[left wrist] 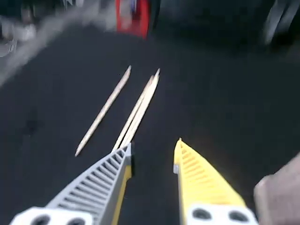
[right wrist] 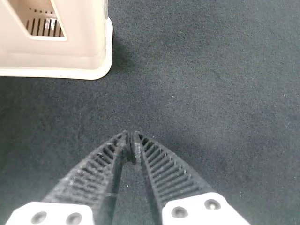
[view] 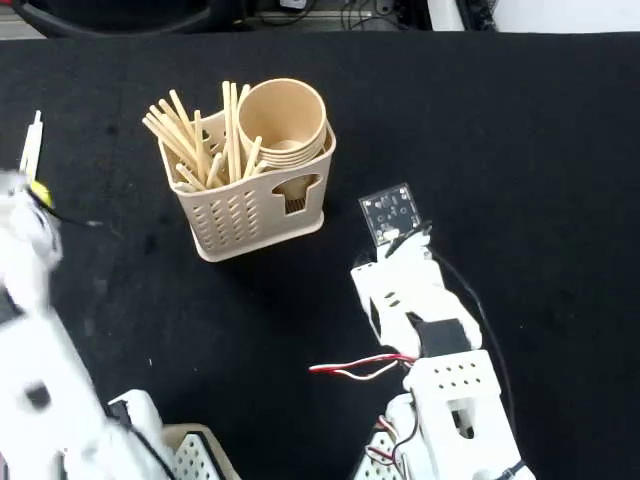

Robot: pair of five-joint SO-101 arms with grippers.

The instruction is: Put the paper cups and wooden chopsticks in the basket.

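Bare black cloth surface stretches beside the beige slotted plastic basket; three loose wooden chopsticks lie apart from it.

— What sort of place do I see through your cameras?
— I would say a robotics lab bench; the table is covered with black cloth; dark cables lie beyond its far edge; the white arm I drive carries a bare circuit board; loose red and white wires hang from it.

Stacked paper cups, chopsticks in beige basket; loose chopsticks outside.
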